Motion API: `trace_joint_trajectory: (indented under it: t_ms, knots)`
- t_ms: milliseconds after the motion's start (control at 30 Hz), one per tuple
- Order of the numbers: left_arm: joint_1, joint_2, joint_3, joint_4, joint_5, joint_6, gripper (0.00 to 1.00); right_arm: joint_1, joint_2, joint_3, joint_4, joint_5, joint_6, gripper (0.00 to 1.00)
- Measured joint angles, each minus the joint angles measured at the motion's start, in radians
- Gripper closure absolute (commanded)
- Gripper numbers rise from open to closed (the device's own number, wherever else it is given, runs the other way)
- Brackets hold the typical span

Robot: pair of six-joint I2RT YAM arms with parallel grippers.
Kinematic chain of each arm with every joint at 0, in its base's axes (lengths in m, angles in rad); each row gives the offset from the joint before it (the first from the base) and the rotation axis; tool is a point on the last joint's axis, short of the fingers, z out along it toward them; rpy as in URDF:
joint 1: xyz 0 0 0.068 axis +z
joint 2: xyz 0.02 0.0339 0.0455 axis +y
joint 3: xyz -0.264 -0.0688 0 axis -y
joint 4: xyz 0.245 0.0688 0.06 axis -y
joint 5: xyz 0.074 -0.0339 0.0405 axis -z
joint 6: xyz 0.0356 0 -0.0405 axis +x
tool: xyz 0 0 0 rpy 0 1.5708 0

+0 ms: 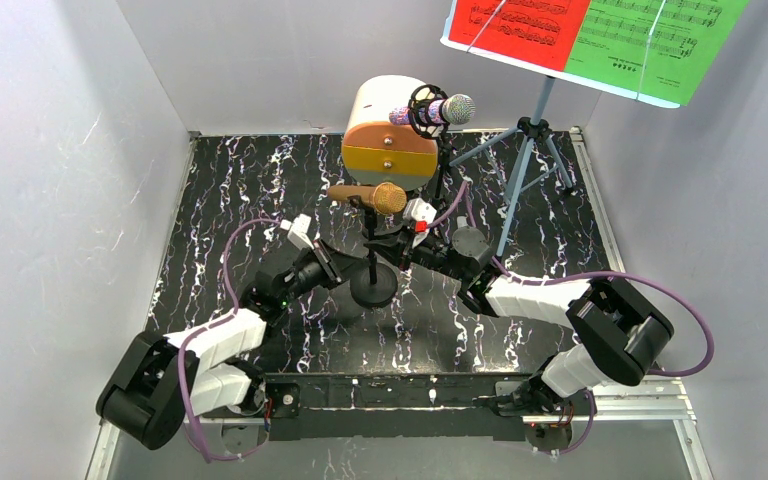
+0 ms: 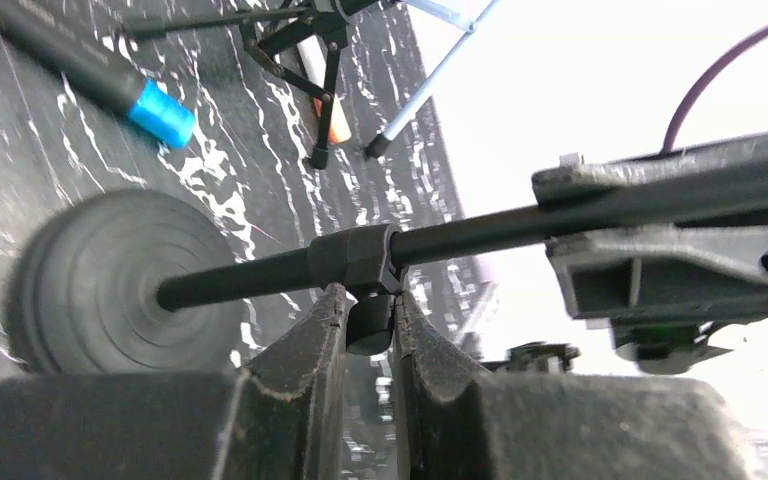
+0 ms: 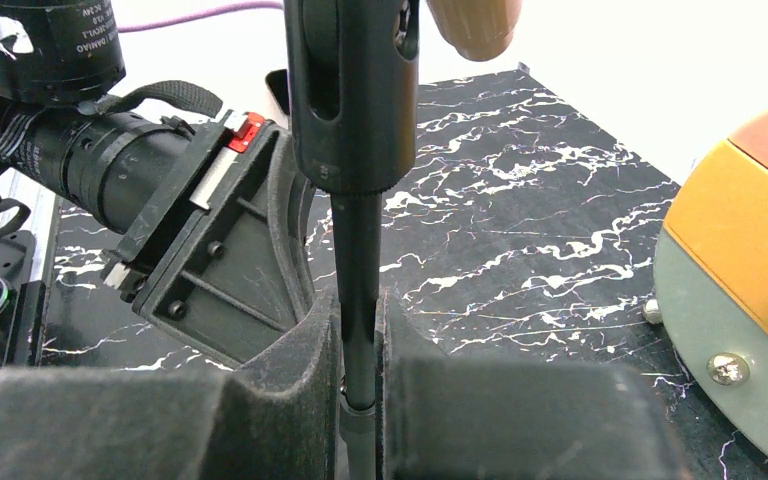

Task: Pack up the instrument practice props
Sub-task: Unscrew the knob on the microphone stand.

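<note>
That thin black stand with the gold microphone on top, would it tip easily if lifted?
Probably top-heavy: the gold microphone sits across a thin pole. The round base looks weighty, so it likely stands steady. The pole seems stiff, showing no bend.

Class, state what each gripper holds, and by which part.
Both hold the microphone stand: left gripper at its collar, right gripper on the thinner pole above.

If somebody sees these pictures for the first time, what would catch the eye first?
Most striking are the left hand and the right hand, both closed on the round-based black mic stand at the table's centre, which carries the gold microphone. Next come the bright red music sheet and green music sheet, high at the far right. At the back stands the cream-and-orange cabinet, with the silver-headed purple microphone next to it.
</note>
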Motion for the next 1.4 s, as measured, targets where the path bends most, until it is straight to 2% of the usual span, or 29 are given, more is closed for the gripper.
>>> trace_joint_trajectory:
  t_ms: [233, 267, 367, 467, 600, 767, 967, 1167, 1333, 1400]
  knots:
    - [0.023, 0.021, -0.023, -0.006, 0.003, -0.455, 1.00, 0.002, 0.003, 0.003, -0.001, 0.000, 0.000, 0.99]
    - [0.023, 0.021, -0.024, -0.008, 0.003, -0.500, 0.96, 0.004, 0.003, 0.003, -0.002, 0.001, 0.000, 0.99]
    - [0.026, 0.008, -0.030, -0.028, -0.004, -0.587, 0.70, 0.005, 0.003, 0.004, -0.005, 0.001, 0.001, 0.99]
    - [0.030, -0.033, -0.016, -0.125, -0.027, -0.576, 0.53, 0.012, 0.004, 0.006, -0.006, -0.003, 0.000, 0.99]
    - [0.056, -0.094, 0.090, -0.370, -0.121, -0.399, 0.35, 0.014, 0.004, 0.006, -0.006, -0.004, -0.001, 0.99]
    - [0.060, -0.173, 0.218, -0.561, -0.190, -0.055, 0.28, 0.014, 0.004, 0.006, -0.006, -0.004, -0.002, 0.99]
    - [0.060, -0.265, 0.233, -0.690, -0.183, 0.352, 0.24, 0.014, 0.003, 0.006, -0.006, -0.004, -0.003, 0.99]
    - [0.060, -0.407, 0.231, -0.740, -0.154, 0.719, 0.24, 0.014, 0.003, 0.006, -0.006, -0.004, -0.003, 0.99]
    - [0.053, -0.486, 0.190, -0.678, -0.091, 0.997, 0.23, 0.014, 0.003, 0.006, -0.006, -0.005, -0.003, 0.99]
    - [0.042, -0.499, 0.150, -0.640, -0.077, 1.089, 0.20, 0.014, 0.003, 0.006, -0.006, -0.005, -0.003, 0.99]
